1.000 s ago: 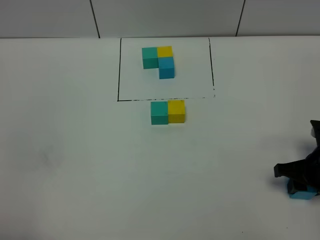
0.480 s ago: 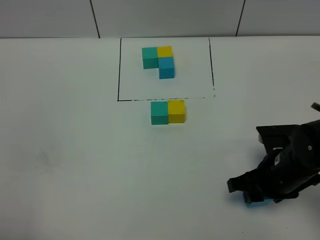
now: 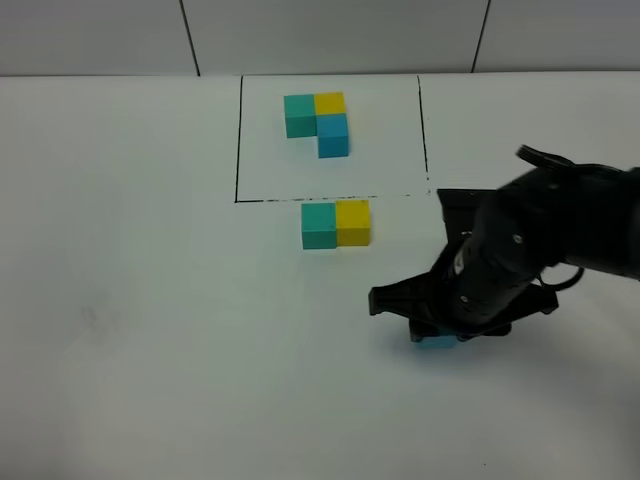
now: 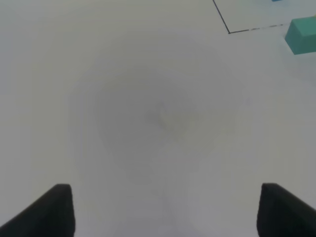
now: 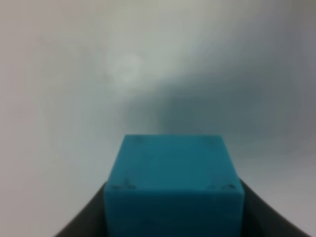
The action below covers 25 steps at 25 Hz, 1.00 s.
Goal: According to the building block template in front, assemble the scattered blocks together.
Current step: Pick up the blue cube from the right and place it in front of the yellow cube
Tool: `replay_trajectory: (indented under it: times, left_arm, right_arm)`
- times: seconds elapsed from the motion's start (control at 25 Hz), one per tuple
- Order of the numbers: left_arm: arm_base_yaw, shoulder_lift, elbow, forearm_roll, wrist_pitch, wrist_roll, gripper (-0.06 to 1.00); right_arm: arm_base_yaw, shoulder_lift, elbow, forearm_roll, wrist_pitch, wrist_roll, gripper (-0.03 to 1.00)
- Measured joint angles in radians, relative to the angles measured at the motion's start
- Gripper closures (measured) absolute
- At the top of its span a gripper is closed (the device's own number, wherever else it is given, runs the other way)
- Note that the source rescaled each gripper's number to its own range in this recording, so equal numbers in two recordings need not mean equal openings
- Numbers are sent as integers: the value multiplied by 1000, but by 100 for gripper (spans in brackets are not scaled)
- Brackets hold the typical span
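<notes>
The building block template (image 3: 240,140) is a black-lined rectangle at the back, framing a teal-green, yellow and blue L (image 3: 320,122). Just in front of its front line a loose teal-green cube (image 3: 318,226) and a loose yellow cube (image 3: 353,222) sit side by side, touching. My right gripper (image 3: 438,335) is shut on the sky-blue cube (image 3: 437,342), to the right and in front of that pair. The cube fills the right wrist view (image 5: 173,185) between the fingers. My left gripper (image 4: 163,210) is open and empty over bare table; the teal-green cube (image 4: 302,35) shows at that view's edge.
The white table (image 3: 150,320) meets a grey panelled wall (image 3: 330,35) behind the template. The right arm's black body (image 3: 540,240) hangs over the table right of the cube pair.
My right gripper has carried the sky-blue cube from the table's right front edge leftward and further back, toward the teal-green and yellow pair. The other cubes have not moved.
</notes>
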Motion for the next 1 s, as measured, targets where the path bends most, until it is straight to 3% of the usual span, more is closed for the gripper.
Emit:
replay_trajectory:
  times: [0.12, 0.32, 1.0]
  left_arm:
    - [0, 0, 0, 0, 0, 0, 19]
    - [0, 0, 0, 0, 0, 0, 19]
    - [0, 0, 0, 0, 0, 0, 19]
  right_arm:
    - [26, 105, -126, -74, 83, 35, 97]
    - [36, 250, -316, -108, 182, 45, 97]
    - [36, 498, -636, -125, 273, 49, 97]
